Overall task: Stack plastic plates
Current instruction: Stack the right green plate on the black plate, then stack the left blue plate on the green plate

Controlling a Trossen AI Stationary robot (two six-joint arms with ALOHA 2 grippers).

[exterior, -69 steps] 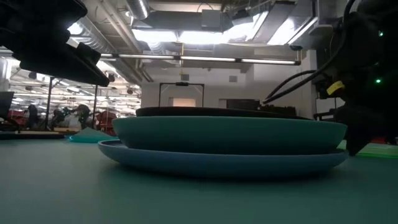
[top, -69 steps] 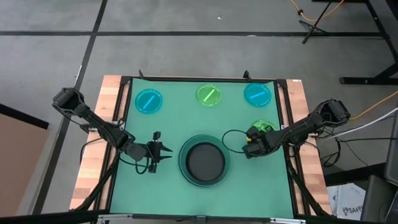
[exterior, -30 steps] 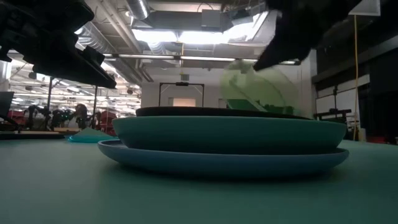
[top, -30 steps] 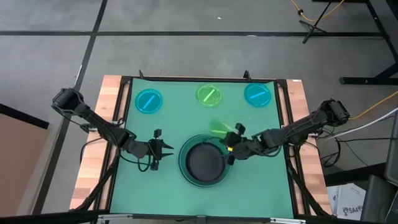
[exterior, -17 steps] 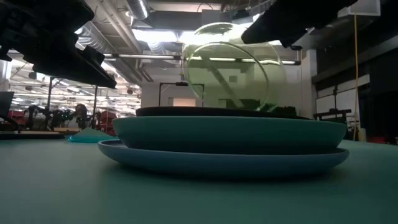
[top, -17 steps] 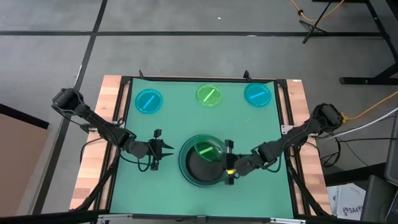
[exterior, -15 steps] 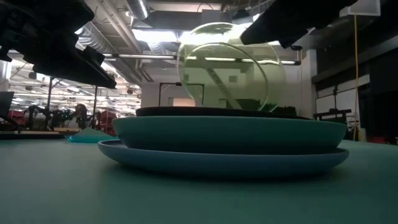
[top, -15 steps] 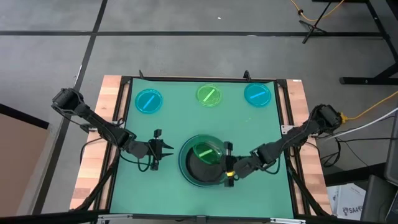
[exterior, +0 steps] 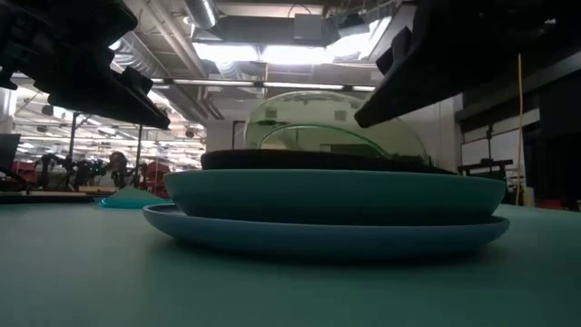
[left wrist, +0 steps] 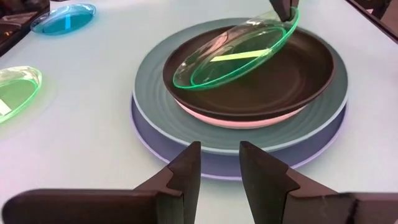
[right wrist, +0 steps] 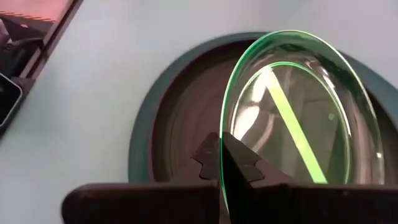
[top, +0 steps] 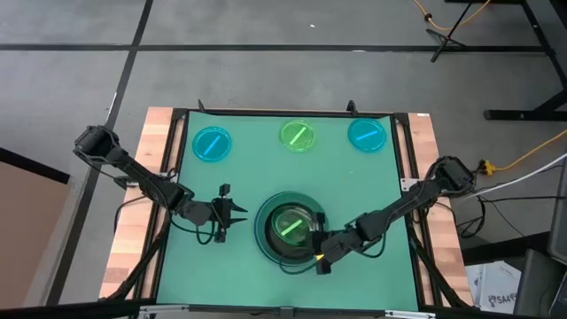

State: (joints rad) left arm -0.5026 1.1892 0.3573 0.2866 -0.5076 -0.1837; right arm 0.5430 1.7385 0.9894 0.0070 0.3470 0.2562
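At the table's near middle stands a stack of plastic plates (top: 262, 237): a blue one (left wrist: 186, 163) at the bottom, then a dark-green one (left wrist: 149, 81) and a white one (left wrist: 249, 122), with a black one (left wrist: 298, 74) on top. My right gripper (right wrist: 222, 155) is shut on a small translucent lime-green plate (left wrist: 236, 56), held tilted over the black plate. My left gripper (left wrist: 219, 152) waits open just left of the stack, its fingers pointing at it. My right gripper pinches the lime-green plate's rim (right wrist: 222, 134) between its two fingers, on the edge toward the table's right. The fingers slant down from the right. The plate tilts, held edge up, and its low edge (left wrist: 181, 79) is at the black plate; whether they touch, I cannot tell.
Along the far edge lie three more small plates: a cyan one (top: 212, 143) at the left, a lime-green one (top: 298, 135) in the middle and a cyan one (top: 366, 134) at the right. Green mat lies bare between them and the stack.
My right gripper has carried the lime-green plate from beside the stack's far right rim to over the black plate, moving toward the near edge and leftward, and up. The plate has tipped from flat on the table to a tilt.
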